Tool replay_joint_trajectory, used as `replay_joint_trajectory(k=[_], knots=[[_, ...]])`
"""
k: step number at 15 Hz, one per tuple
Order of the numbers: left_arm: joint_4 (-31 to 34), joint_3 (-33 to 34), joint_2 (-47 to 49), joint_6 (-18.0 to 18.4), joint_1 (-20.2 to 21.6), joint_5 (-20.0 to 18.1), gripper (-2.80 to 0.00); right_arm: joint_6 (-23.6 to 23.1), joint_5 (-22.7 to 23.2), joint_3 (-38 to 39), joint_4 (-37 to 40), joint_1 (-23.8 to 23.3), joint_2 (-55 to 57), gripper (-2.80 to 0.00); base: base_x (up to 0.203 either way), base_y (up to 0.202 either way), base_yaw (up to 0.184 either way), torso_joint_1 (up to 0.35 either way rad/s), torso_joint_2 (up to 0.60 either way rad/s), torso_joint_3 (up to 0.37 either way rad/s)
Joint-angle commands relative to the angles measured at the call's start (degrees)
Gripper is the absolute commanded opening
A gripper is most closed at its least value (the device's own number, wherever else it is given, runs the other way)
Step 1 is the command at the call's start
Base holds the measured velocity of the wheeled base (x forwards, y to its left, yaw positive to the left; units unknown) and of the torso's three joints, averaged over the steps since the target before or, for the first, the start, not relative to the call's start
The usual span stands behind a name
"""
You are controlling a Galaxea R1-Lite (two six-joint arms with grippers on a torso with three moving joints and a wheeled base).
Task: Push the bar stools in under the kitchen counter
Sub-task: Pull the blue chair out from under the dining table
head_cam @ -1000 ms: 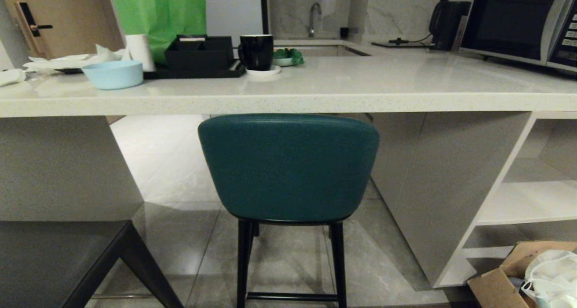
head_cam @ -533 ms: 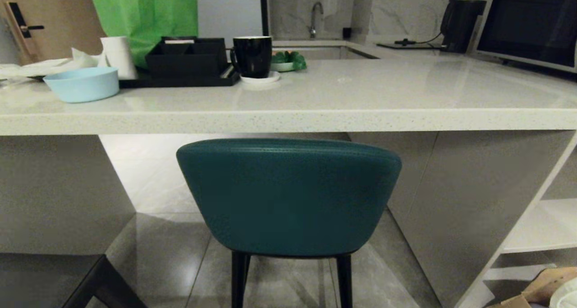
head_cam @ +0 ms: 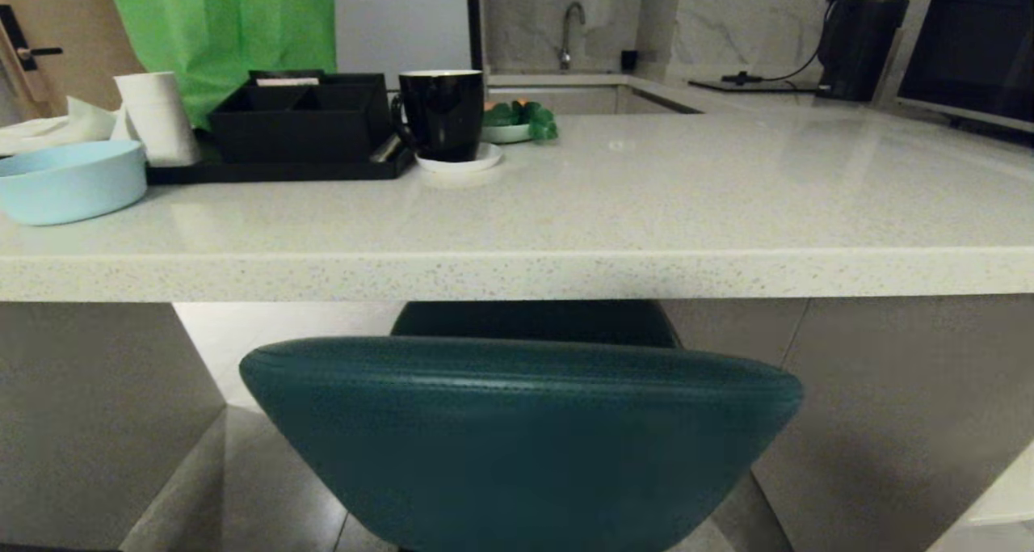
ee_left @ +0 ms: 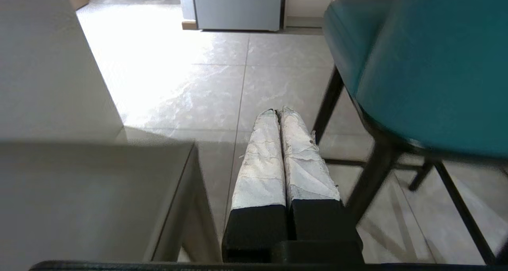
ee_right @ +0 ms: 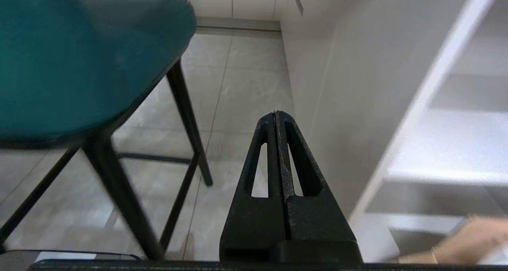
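Left fingers (ee_left: 274,156) wrapped in white tape; right fingers (ee_right: 265,160) black, slotted.

The head camera looks level across the front edge of the kitchen counter (head_cam: 517,273), very close behind the teal stool (head_cam: 521,439), whose back fills the bottom of its view. Both wrist cameras sit low (below the counter's top), facing forward over the floor. Each catches the same stool (ee_left: 428,72) from an opposite side (ee_right: 79,56).

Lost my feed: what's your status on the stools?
Left gripper and right gripper shut, empty, flanking the teal stool. Seat partly under the counter. Nothing blocking it.
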Motion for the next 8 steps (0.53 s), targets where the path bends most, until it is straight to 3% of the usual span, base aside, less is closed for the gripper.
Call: replay_joint_trajectory(k=[1, 4, 8], knots=[[-0.02, 0.18, 0.02, 0.03, 0.01, 0.01, -2.80, -0.03, 0.06, 0.01, 0.01, 0.01, 0.02, -2.80, 0.192, 0.000, 0.001, 0.002, 0.00, 0.006], [-0.02, 0.18, 0.02, 0.15, 0.01, -0.08, -2.80, -0.03, 0.06, 0.01, 0.01, 0.01, 0.02, -2.80, 0.158, 0.000, 0.002, 0.003, 0.00, 0.003], [0.07, 0.10, 0.02, 0.16, 0.00, -0.08, -2.80, 0.57, -1.14, -0.12, 0.38, 0.01, 0.02, -2.80, 0.000, 0.000, 0.000, 0.000, 0.00, 0.000]])
